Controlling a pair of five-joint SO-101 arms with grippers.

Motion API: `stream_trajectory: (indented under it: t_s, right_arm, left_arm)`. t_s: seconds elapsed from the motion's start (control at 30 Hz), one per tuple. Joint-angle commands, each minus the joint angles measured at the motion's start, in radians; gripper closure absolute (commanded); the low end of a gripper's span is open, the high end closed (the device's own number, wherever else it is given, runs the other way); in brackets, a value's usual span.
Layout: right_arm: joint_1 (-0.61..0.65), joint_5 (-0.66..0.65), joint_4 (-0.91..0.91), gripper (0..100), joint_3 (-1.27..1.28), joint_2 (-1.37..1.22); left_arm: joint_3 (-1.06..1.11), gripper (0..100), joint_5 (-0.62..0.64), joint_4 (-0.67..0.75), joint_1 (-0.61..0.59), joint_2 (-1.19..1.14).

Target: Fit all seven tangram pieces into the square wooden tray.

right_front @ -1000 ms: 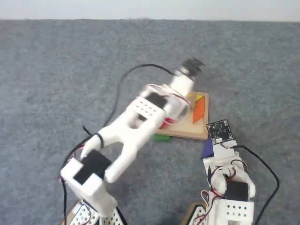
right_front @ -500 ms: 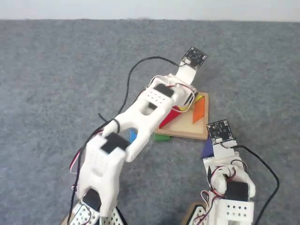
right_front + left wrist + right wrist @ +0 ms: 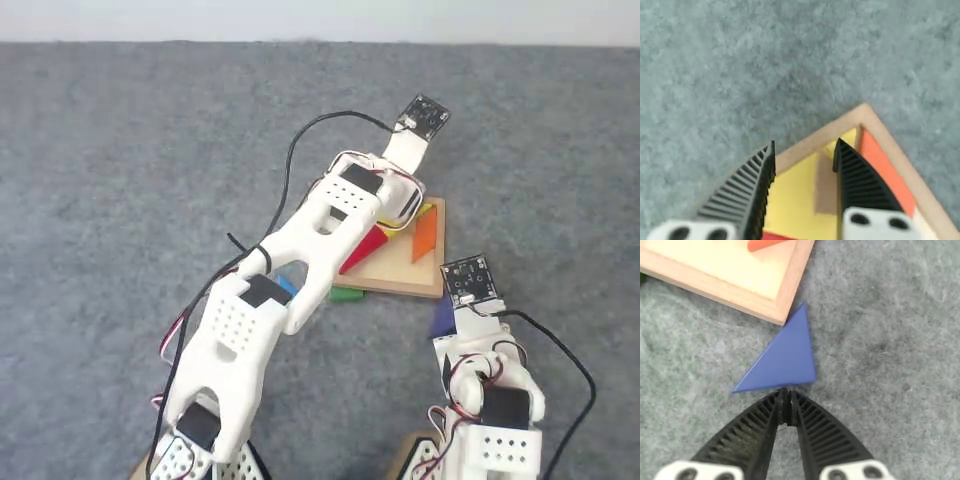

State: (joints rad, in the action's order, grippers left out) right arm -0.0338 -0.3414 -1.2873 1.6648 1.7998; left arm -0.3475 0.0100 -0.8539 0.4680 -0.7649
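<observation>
Pincer of left arm (image 3: 805,145): fingers spread, nothing between them, hanging over far corner of the square wooden tray (image 3: 840,123). One fingertip over the tray rim, other over the inside near the corner. Under it in the tray: yellow piece (image 3: 790,195) along the rim, orange piece (image 3: 880,160) along the adjoining rim, a strip of bare wood between yellow piece and the nearer finger. Sliver of red piece (image 3: 775,235) at the frame edge, touching yellow. In the high view the left arm (image 3: 300,250) stretches from the near-left base across to the tray, wrist above the tray's far part and covering much of it; red and orange pieces show beside it inside the tray.

Pincer of right arm (image 3: 785,392): fingers pressed together, holding nothing, tips just beside a short edge of the blue triangle (image 3: 787,360). Triangle lies flat on the grey surface (image 3: 120,180), outside the tray, its point just beside the tray's near corner; cannot tell if touching. Right arm (image 3: 485,400) sits near-right, folded back, wrist near that corner.

Green piece (image 3: 347,293) on the surface just outside the tray's near edge. Light blue piece (image 3: 287,287) further left, mostly hidden under the left arm, outside the tray.
</observation>
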Motion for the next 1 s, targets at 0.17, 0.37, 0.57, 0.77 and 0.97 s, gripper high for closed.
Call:
stream_trajectory:
  t_s: [0.17,0.37,0.57,0.77,0.97]
  right_arm:
    - [-0.008,0.002,0.005,99.1,0.020,0.021]
    - [-0.008,0.002,0.005,99.1,0.020,0.021]
    - [-0.008,0.002,0.005,99.1,0.020,0.021]
    - [-0.008,0.002,0.005,99.1,0.020,0.021]
    - [-0.008,0.002,0.005,99.1,0.020,0.021]
  left_arm:
    - [-0.045,81,-0.011,-0.152,0.005,0.063]
    - [-0.044,81,-0.012,-0.253,0.034,0.095]
    - [-0.044,81,-0.014,-0.331,0.080,0.130]
    - [-0.044,81,-0.014,-0.344,0.086,0.173]
    - [-0.044,81,-0.052,-0.417,0.094,0.272]
